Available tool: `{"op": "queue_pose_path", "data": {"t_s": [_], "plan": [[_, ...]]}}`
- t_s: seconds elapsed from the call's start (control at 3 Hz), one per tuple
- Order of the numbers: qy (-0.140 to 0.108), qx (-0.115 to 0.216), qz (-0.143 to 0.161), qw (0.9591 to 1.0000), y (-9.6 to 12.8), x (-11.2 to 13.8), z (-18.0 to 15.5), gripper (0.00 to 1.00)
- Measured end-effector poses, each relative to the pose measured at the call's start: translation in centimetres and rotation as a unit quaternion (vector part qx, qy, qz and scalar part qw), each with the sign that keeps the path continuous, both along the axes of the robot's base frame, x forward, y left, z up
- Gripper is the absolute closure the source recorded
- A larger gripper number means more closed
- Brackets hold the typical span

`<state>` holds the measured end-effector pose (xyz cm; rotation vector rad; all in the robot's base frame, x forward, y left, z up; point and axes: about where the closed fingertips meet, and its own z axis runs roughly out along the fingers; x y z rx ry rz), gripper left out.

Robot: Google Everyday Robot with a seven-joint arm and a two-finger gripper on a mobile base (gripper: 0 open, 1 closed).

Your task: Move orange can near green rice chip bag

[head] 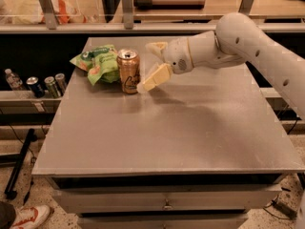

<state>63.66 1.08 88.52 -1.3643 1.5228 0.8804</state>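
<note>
Well back on the left of a grey bench [167, 128], an orange can [128, 71] stands upright. It is just right of a crumpled green bag [97, 63] and seems to touch its edge. A white arm [248, 42] reaches in from the right. Its gripper [152, 63] sits just right of the can, cream fingers [155, 77] spread wide and holding nothing. The lower fingertip comes close to the can's base. Small dark cans [45, 85] stand on a shelf left of the bench.
</note>
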Motion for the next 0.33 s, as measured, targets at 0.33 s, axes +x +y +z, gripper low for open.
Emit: {"op": "queue_pose_path", "data": {"t_s": [0.33], "plan": [[0.010, -0.016, 0.008, 0.9998, -1.37, 0.09, -0.33, 0.00]]}}
